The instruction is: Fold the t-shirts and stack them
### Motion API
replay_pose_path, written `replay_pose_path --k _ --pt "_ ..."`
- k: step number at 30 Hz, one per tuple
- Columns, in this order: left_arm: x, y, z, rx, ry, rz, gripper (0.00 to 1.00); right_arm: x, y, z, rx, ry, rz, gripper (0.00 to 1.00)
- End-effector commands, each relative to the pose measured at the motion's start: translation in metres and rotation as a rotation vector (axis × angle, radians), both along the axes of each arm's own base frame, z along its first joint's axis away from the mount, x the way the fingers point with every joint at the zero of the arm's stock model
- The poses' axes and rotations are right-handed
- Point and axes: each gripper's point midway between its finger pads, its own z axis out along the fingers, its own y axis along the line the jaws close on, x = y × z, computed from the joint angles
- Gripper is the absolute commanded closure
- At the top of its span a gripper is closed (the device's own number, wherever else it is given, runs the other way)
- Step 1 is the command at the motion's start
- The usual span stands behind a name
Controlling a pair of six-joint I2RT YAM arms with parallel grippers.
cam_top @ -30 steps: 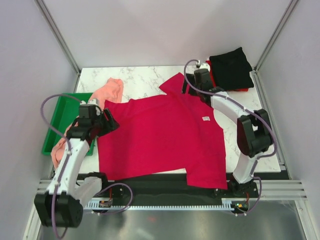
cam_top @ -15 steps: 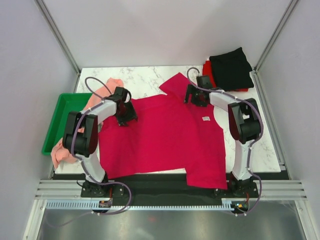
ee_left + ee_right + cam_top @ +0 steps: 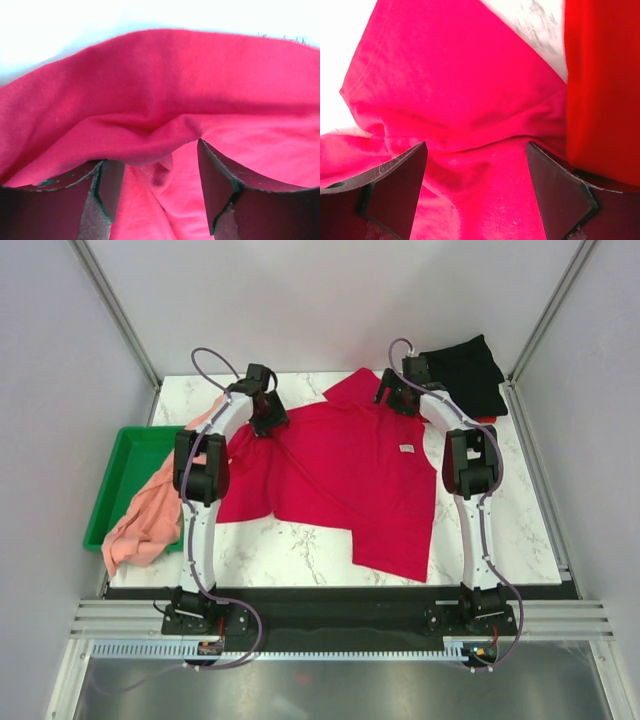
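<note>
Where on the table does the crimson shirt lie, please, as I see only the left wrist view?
Observer: The crimson t-shirt lies mostly flat across the middle of the table.
Operator: Where is the other arm, please?
Observer: The right gripper is at that shirt's far edge beside a sleeve, jaws apart.
Operator: Is anything folded yet?
Observer: The black t-shirt sits folded at the far right corner, on a bright red t-shirt.

2 white arms (image 3: 192, 540) on show, black at the joints, purple cable (image 3: 205, 352) looping off each, left gripper (image 3: 154, 155) showing dark, green-edged wedge fingers (image 3: 50, 210).
</note>
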Motion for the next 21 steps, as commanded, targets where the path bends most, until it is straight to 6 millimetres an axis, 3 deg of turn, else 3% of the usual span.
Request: replay_pose_path --k 1,2,3,5,6,7,8,9,10,11,12,13,14,15,16,17,18,19,20,21 --pt "-0.002 0.007 0.021 -0.008 0.023 0.006 0.33 0.012 0.011 0.01 0.013 -0.007 0.071 0.12" --pt "-0.004 0.006 0.034 -0.015 0.006 0.002 0.33 0.014 0.017 0.022 0.03 -0.028 0.098 0.11" --pt "-0.007 0.006 0.062 -0.025 -0.039 -0.003 0.32 0.015 0.02 0.047 0.046 -0.07 0.112 0.11" --pt "-0.024 0.011 0.077 -0.017 -0.046 -0.003 0.3 0.009 0.03 0.072 0.077 -0.103 0.156 0.11" --pt "-0.033 0.014 0.114 -0.021 -0.109 -0.003 0.29 0.004 0.034 0.104 0.088 -0.155 0.178 0.1" --pt "-0.05 0.018 0.108 -0.011 -0.079 0.0 0.28 -0.005 0.043 0.11 0.093 -0.159 0.203 0.09" --pt "-0.061 0.022 0.114 -0.005 -0.081 0.002 0.28 -0.01 0.046 0.123 0.083 -0.178 0.218 0.09" --pt "-0.075 0.027 0.15 -0.007 -0.152 0.007 0.27 -0.024 0.048 0.145 0.08 -0.199 0.23 0.08" --pt "-0.094 0.036 0.137 0.023 -0.117 0.023 0.27 -0.036 0.056 0.155 0.073 -0.202 0.242 0.07" --pt "-0.107 0.042 0.144 0.033 -0.129 0.032 0.27 -0.044 0.054 0.161 0.044 -0.204 0.223 0.06" --pt "-0.118 0.049 0.147 0.057 -0.14 0.051 0.27 -0.061 0.053 0.196 0.031 -0.253 0.216 0.06" --pt "-0.144 0.057 0.151 0.067 -0.147 0.061 0.26 -0.085 0.058 0.173 0.002 -0.186 0.221 0.05" --pt "-0.156 0.064 0.149 0.078 -0.145 0.075 0.26 -0.1 0.054 0.17 -0.029 -0.174 0.2 0.05" --pt "-0.168 0.07 0.145 0.08 -0.143 0.095 0.26 -0.121 0.044 0.197 -0.052 -0.217 0.156 0.05" --pt "-0.191 0.076 0.137 0.078 -0.139 0.104 0.27 -0.151 0.04 0.156 -0.092 -0.122 0.153 0.04" --pt "-0.202 0.084 0.129 0.081 -0.126 0.125 0.27 -0.169 0.034 0.148 -0.1 -0.097 0.135 0.05" --pt "-0.211 0.088 0.123 0.071 -0.125 0.145 0.27 -0.193 0.028 0.162 -0.064 -0.111 0.097 0.05" --pt "-0.227 0.093 0.1 0.073 -0.081 0.159 0.28 -0.225 0.014 0.118 -0.086 -0.009 0.079 0.05" --pt "-0.234 0.102 0.101 0.06 -0.101 0.19 0.28 -0.243 0.007 0.107 -0.083 0.02 0.061 0.05" --pt "-0.238 0.101 0.094 0.03 -0.093 0.198 0.29 -0.262 -0.002 0.117 -0.064 -0.011 0.034 0.06"
